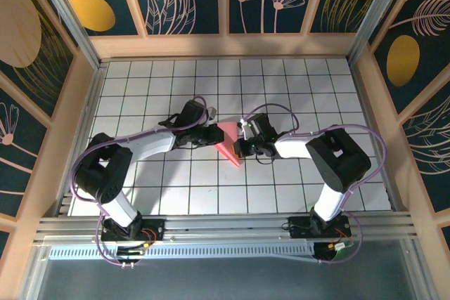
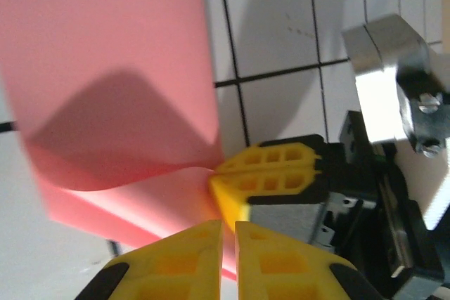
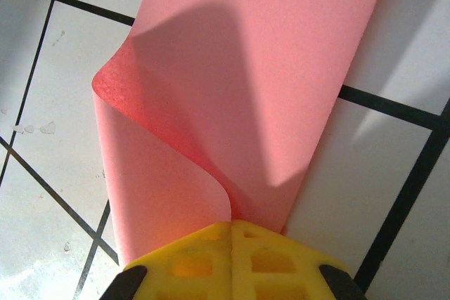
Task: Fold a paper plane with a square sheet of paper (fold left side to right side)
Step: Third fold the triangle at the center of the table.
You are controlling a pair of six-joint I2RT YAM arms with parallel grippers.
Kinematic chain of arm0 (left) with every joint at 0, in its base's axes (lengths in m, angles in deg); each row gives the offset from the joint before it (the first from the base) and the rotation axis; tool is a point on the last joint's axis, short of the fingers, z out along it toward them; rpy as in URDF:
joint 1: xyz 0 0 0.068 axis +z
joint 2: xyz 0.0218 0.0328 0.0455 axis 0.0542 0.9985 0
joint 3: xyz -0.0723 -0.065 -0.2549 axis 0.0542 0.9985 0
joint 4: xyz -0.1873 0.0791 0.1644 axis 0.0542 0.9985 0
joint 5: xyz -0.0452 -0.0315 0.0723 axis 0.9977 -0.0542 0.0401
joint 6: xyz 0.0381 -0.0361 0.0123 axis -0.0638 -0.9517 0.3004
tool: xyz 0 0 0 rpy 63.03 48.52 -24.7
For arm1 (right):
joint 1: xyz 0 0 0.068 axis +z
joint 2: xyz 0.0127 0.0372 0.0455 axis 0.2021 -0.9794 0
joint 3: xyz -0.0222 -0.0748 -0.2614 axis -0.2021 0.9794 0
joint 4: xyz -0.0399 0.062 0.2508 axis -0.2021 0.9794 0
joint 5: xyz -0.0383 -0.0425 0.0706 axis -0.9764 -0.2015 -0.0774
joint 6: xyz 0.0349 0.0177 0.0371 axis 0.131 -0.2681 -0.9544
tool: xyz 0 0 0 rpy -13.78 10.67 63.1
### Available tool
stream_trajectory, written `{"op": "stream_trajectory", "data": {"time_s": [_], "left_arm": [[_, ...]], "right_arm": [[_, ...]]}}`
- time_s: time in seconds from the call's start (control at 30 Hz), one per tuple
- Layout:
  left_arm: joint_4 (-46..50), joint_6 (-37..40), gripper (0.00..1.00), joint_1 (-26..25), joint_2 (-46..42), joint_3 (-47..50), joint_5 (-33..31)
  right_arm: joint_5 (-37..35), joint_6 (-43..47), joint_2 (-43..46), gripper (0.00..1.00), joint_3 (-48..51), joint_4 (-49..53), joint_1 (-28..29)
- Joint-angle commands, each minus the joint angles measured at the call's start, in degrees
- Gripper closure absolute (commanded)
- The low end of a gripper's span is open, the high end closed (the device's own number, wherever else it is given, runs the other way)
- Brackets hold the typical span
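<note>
Two claws meet midway across the desk [image 1: 140, 173]. Nearest, the right claw [image 3: 230, 228] is clamped tight on the square sheet of paper [image 3: 253, 68], which curls over and lies flat beyond. The left claw [image 2: 228, 230], fingers nearly together, sits just beside it; I cannot tell whether it holds paper.

Free room for you: the tiles along the far edge of the table [image 1: 295, 79], its far corners, and the middle of the near-edge strip. The centre is jammed: left gripper [image 1: 213, 136] and right gripper [image 1: 240, 147] sit tip to tip at the square sheet of paper [image 1: 226, 137], which curls up off the tiles. Left arm [image 1: 144, 147] and right arm [image 1: 327, 154] bar the near corners, purple cables [image 1: 271, 112] loop beside the grippers, and wooden walls [image 1: 225, 46] close the far and side edges.
</note>
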Motion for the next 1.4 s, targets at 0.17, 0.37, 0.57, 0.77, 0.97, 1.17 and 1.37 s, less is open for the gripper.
{"op": "stream_trajectory", "data": {"time_s": [0.17,0.37,0.57,0.77,0.97,1.17,1.37], "left_arm": [[-5.6,-5.0,0.89,-1.5,5.3,0.5,3.4],[-6.7,-5.4,0.89,-2.2,7.5,0.1,4.1],[-6.0,-5.2,0.89,-2.3,8.9,0.6,3.0],[-4.2,-4.2,0.89,-2.3,9.4,0.8,1.3],[-2.8,-3.9,0.90,-2.2,9.1,1.6,-0.8],[-3.0,-4.2,0.90,-2.3,8.9,2.7,-1.5],[-3.2,-4.5,0.90,-2.3,9.2,2.6,-2.0]], "right_arm": [[-0.6,1.4,-1.9,1.00,0.6,3.5,-0.2],[-0.5,1.5,-2.2,1.00,0.5,3.4,-0.2],[-0.6,1.6,-2.2,1.00,0.6,3.5,-0.2],[-0.8,1.7,-2.3,1.00,0.5,3.7,-0.2],[-1.0,1.8,-2.3,0.99,0.6,3.8,-0.3],[-1.0,1.8,-2.4,0.98,0.5,3.8,-0.3],[-1.0,1.8,-2.4,0.98,0.5,3.8,-0.2]]}}
